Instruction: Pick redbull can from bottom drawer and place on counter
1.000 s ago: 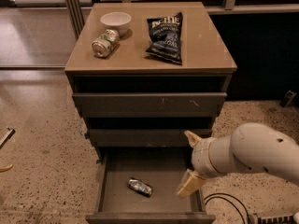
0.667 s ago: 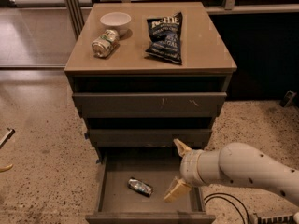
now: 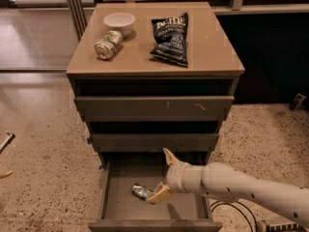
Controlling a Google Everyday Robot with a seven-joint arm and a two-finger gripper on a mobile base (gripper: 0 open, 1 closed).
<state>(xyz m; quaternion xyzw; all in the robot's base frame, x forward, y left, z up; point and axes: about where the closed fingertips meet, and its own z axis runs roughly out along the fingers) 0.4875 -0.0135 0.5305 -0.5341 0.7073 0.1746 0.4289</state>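
Observation:
The redbull can (image 3: 140, 192) lies on its side on the grey floor of the open bottom drawer (image 3: 116, 204), left of centre. My gripper (image 3: 163, 176) reaches in from the right, inside the drawer opening. It is open: one tan finger (image 3: 169, 156) points up, the other (image 3: 159, 194) points down-left and ends right beside the can's right end. The can lies outside the fingers. The tan counter (image 3: 212, 47) tops the cabinet above.
On the counter lie a green-and-white can (image 3: 108, 44) on its side, a white bowl (image 3: 119, 22) and a dark chip bag (image 3: 171, 37). The two upper drawers (image 3: 153, 108) stick out slightly. A black cable (image 3: 227, 210) lies on the speckled floor at the right.
My arm has moved left into the drawer, and the gripper has gone from the drawer's right side to just beside the can. The can has not moved.

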